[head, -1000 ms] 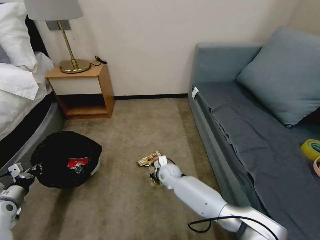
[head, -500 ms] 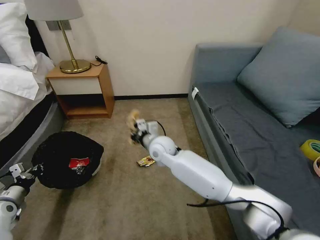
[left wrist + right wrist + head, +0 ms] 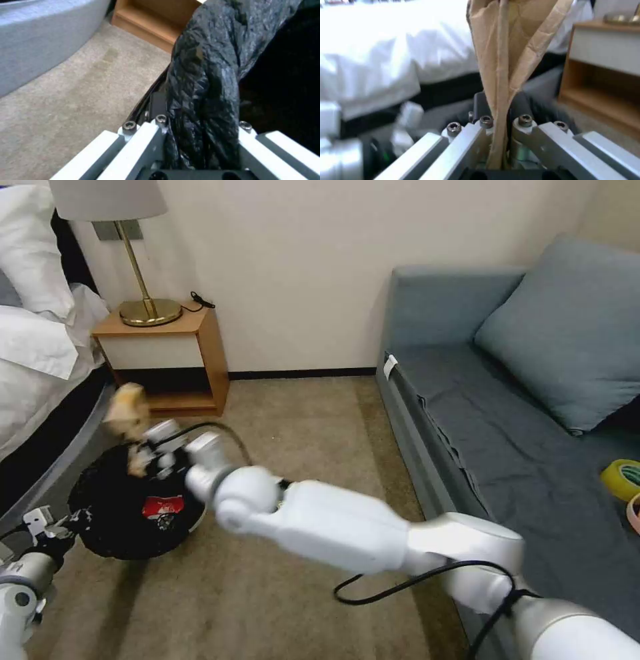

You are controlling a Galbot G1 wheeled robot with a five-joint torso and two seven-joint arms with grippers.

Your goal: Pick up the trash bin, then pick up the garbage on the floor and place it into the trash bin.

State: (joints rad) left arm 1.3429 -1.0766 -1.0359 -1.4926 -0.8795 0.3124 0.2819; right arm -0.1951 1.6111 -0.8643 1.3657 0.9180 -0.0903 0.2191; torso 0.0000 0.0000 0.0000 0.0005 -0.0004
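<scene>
The right gripper (image 3: 137,450) pinches the brown crumpled paper (image 3: 127,410) above the trash bin (image 3: 107,513) (red-and-white carton (image 3: 162,507) already inside). The left gripper (image 3: 200,140) clamps the bin's bag-covered rim, holding it beside the bed (image 3: 40,347). Step in hand: deposit; the next move probably requires centring over the opening, then releasing.

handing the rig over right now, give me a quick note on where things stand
Left hand: shut on the bin rim, at its near left edge.
Right hand: shut on the brown paper, above the bin's far rim.
Done: bin gripped; red-and-white carton inside it; paper picked off the floor.
Left: release the paper into the bin. The floor in the head view shows no other litter, though the right arm hides part of it, so check there. A tape roll lies on the sofa.
</scene>
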